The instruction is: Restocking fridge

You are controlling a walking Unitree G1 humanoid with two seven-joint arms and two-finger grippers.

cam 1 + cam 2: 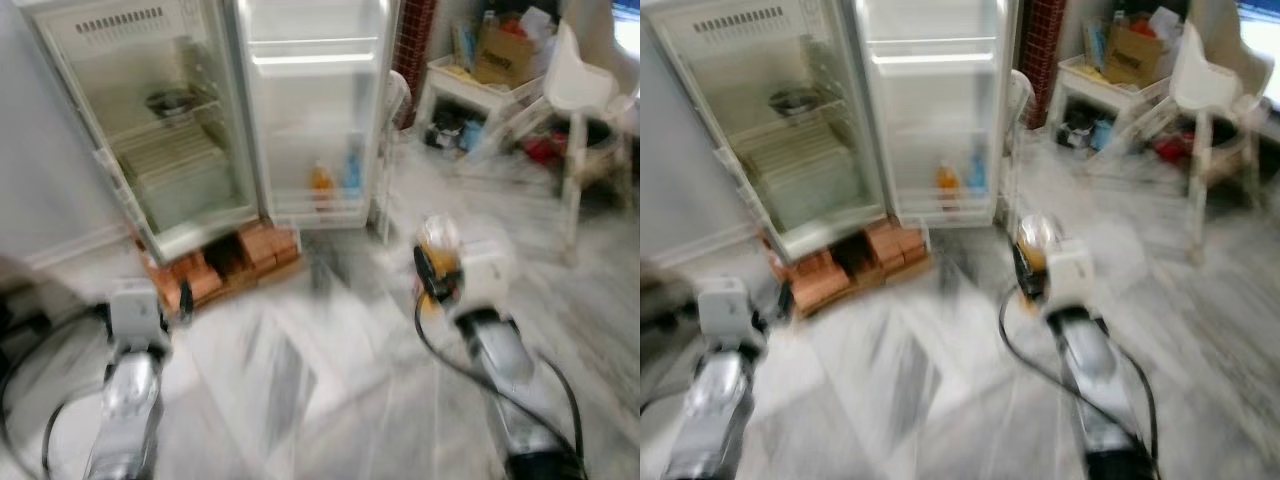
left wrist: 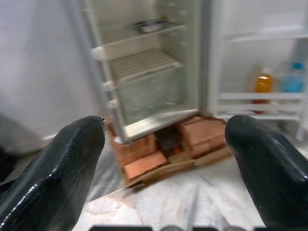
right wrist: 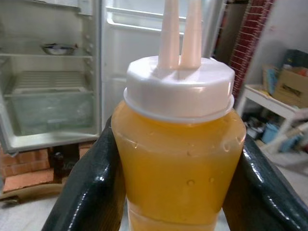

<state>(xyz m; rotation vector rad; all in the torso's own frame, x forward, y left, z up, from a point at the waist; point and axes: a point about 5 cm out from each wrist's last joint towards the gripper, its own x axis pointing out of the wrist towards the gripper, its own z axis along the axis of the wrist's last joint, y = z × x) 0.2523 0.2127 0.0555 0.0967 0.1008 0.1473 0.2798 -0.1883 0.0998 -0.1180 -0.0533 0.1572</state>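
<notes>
Head views (blurred). Fridge (image 1: 190,130), door swung fully open, standing on a base of bricks (image 1: 255,255) over marble floor (image 1: 330,400). Interior: a metal bowl (image 1: 172,100) on the upper solid shelf; a clear drawer (image 1: 185,185) below it. Door's bottom rack: an orange bottle (image 1: 321,182) just beside a blue bottle (image 1: 353,172). Past the door's far edge, a white shelf unit (image 1: 470,95) carrying a cardboard box (image 1: 505,52); a white chair (image 1: 585,110) near it. Left gripper (image 1: 185,297) low, before the brick base. Right gripper (image 1: 432,272) raised over the floor, well apart from the fridge, carrying the squeeze bottle (image 1: 438,240).

Left wrist view. Left gripper's two fingers (image 2: 62,168) spread wide, nothing between them; fridge interior, bricks and door rack lie beyond.

Right wrist view. Right gripper's fingers (image 3: 91,192) clamped against both sides of the squeeze bottle: yellow-orange contents, white cap (image 3: 179,86) with twin nozzles, upright. Open fridge behind.
</notes>
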